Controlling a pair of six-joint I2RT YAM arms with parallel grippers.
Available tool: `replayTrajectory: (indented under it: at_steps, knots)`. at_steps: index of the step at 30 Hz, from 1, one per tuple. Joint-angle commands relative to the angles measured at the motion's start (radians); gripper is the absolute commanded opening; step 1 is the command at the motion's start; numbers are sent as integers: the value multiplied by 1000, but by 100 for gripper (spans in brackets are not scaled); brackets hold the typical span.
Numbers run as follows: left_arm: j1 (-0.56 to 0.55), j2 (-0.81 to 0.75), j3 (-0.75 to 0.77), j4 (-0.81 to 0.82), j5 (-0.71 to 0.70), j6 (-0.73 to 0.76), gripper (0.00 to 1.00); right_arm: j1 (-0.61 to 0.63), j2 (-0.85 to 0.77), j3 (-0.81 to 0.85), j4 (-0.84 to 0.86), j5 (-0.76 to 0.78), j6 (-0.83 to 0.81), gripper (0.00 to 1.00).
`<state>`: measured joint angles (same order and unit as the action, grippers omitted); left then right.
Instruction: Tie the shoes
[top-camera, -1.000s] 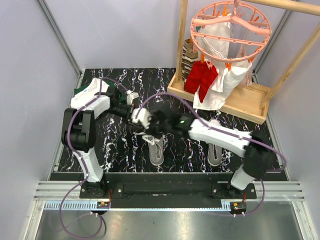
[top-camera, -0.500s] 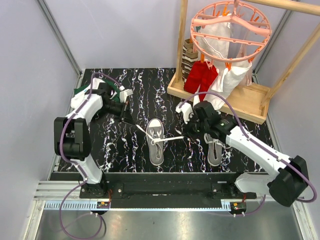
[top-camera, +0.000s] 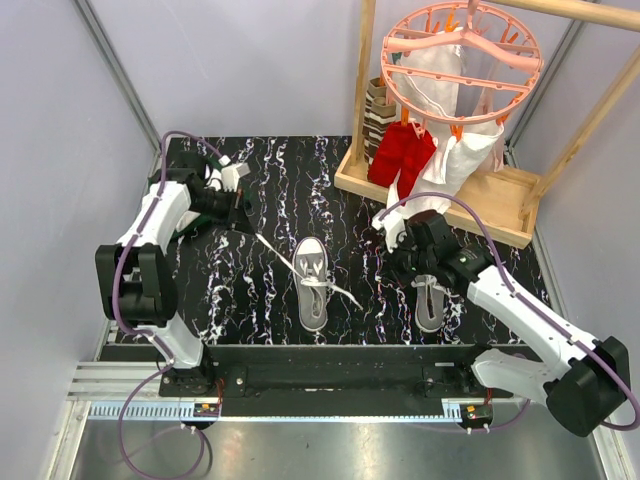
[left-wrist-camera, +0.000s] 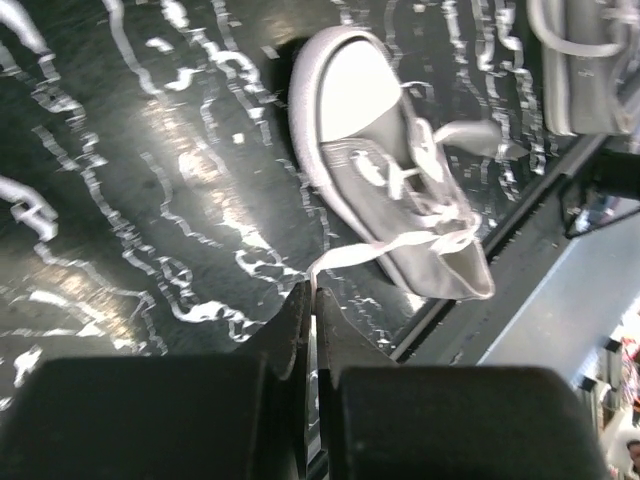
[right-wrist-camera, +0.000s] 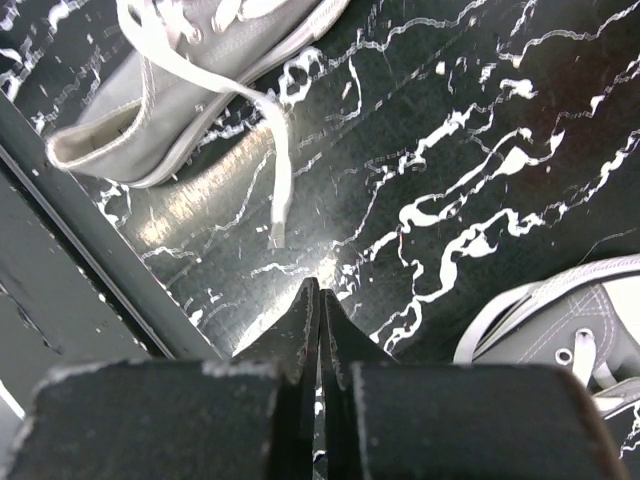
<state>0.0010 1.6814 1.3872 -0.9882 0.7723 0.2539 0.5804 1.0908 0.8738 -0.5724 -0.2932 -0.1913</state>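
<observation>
Two grey shoes lie on the black marbled table, the left shoe (top-camera: 312, 282) (left-wrist-camera: 400, 185) (right-wrist-camera: 170, 95) mid-table and the right shoe (top-camera: 430, 292) (right-wrist-camera: 570, 330) under my right arm. My left gripper (top-camera: 243, 222) (left-wrist-camera: 315, 290) is at the back left, shut on a white lace (top-camera: 275, 250) (left-wrist-camera: 380, 250) that runs taut to the left shoe. My right gripper (top-camera: 392, 268) (right-wrist-camera: 320, 285) hovers between the shoes, shut with nothing in it. The other lace (top-camera: 342, 293) (right-wrist-camera: 280, 170) lies loose on the table, its tip just ahead of the right fingertips.
A wooden rack (top-camera: 440, 190) with a pink round hanger (top-camera: 460, 50) of clothes stands at the back right. Folded green clothes (top-camera: 160, 185) lie at the back left behind my left arm. A black rail (top-camera: 320, 350) (right-wrist-camera: 70, 260) borders the table's near edge.
Both grippers have drawn apart from over the left shoe. The left one went further back-left, stretching its lace. The right lace left the right gripper and dropped onto the table.
</observation>
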Motion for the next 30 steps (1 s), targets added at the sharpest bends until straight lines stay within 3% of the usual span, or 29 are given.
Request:
replayTrajectory:
  at_steps: [1, 5, 7, 9, 10, 13, 19, 30]
  knots:
    - [33, -75, 18, 49, -125, -25, 0, -7, -20, -28, 11, 22, -48, 0]
    - [45, -97, -13, 59, -121, -13, 0, -5, -5, -41, 11, 5, -98, 0]
    - [42, -92, -23, 51, -91, 2, 0, -5, 12, -35, 11, -76, -152, 1]
    - [37, -78, -50, 52, -51, 1, 0, -5, 29, -24, 25, -145, -175, 25]
    - [33, -75, -60, 52, -44, 1, 0, -5, 52, -18, 41, -165, -207, 49]
    - [22, -61, -71, 71, -22, -8, 0, -4, 124, -12, 69, -227, -290, 73]
    - [21, -58, -73, 102, 1, -36, 0, 74, 345, 5, 127, -129, -341, 78]
    - [17, -35, -93, 123, 24, -36, 0, 229, 582, 56, 256, 118, -266, 70]
